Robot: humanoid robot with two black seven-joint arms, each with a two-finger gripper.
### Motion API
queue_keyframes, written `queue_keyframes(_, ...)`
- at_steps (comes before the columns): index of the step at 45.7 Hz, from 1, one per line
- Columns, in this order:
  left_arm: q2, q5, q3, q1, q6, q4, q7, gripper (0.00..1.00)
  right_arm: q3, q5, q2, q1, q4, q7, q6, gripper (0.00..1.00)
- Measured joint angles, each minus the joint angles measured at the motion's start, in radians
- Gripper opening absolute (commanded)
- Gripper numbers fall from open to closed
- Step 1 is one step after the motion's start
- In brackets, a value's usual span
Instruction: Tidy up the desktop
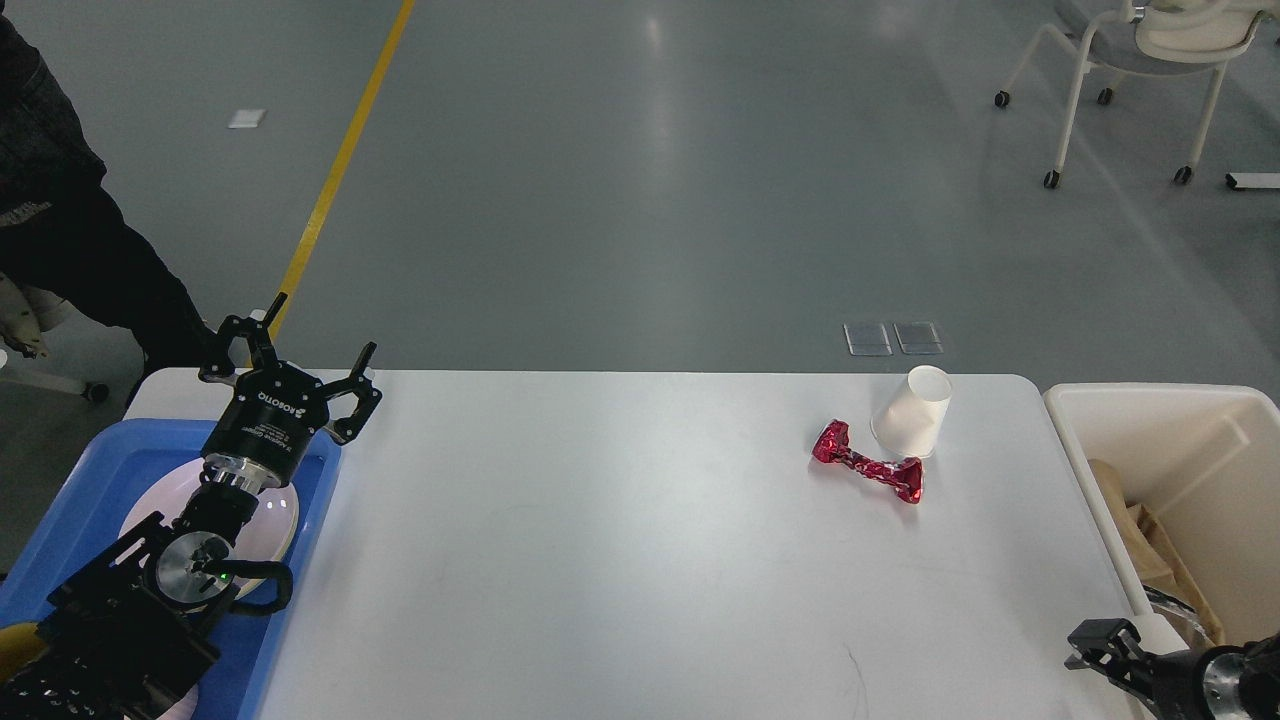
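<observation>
The white desktop [620, 540] fills the lower middle of the head view. A red foil wrapper [868, 461], twisted at both ends, lies on it at the right. A white paper cup [913, 412] lies tipped right behind the wrapper, touching it. My left gripper [322, 338] is open and empty, raised above the blue tray [70, 520] at the desktop's far left corner. A white plate [275, 520] lies in the tray under my left arm. My right gripper [1085, 645] shows only at the bottom right corner, dark and partly cut off.
A cream bin [1150, 400] stands against the desktop's right edge, with brown paper [1130, 520] inside. A person in dark clothes [60, 220] stands at the far left. A wheeled chair [1130, 60] stands on the grey floor at the far right.
</observation>
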Motion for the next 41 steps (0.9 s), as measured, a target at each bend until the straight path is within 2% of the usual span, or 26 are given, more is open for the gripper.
queue_keyframes(30, 0.0, 0.0, 0.001, 0.0, 0.0, 0.0, 0.0, 1.0, 0.023, -0.003, 0.017, -0.063, -0.213, -0.007, -0.002, 0.99)
queue_keyframes(31, 0.0, 0.0, 0.001, 0.0, 0.0, 0.0, 0.0, 1.0, 0.024, -0.003, 0.017, -0.064, -0.217, -0.007, -0.003, 0.93)
queue_keyframes(32, 0.0, 0.0, 0.001, 0.0, 0.0, 0.0, 0.0, 1.0, 0.024, -0.003, 0.017, -0.065, -0.22, -0.007, -0.003, 0.79)
queue_keyframes(34, 0.0, 0.0, 0.001, 0.0, 0.0, 0.0, 0.0, 1.0, 0.027, -0.003, 0.017, -0.068, -0.226, -0.005, -0.005, 0.36)
queue_keyframes(35, 0.0, 0.0, 0.001, 0.0, 0.0, 0.0, 0.0, 1.0, 0.03, -0.003, 0.017, -0.071, -0.229, -0.003, -0.006, 0.23)
queue_keyframes(37, 0.0, 0.0, 0.001, 0.0, 0.0, 0.0, 0.0, 1.0, 0.037, -0.004, 0.017, -0.077, -0.232, 0.0, -0.01, 0.19)
queue_keyframes(38, 0.0, 0.0, 0.001, 0.0, 0.0, 0.0, 0.0, 1.0, 0.043, -0.006, 0.017, -0.081, -0.235, 0.002, -0.012, 0.06)
queue_keyframes(39, 0.0, 0.0, 0.001, 0.0, 0.0, 0.0, 0.0, 1.0, 0.047, -0.009, 0.017, -0.085, -0.237, 0.004, -0.014, 0.0)
queue_keyframes(41, 0.0, 0.0, 0.001, 0.0, 0.0, 0.0, 0.0, 1.0, 0.054, -0.015, 0.017, -0.092, -0.242, 0.007, -0.016, 0.0)
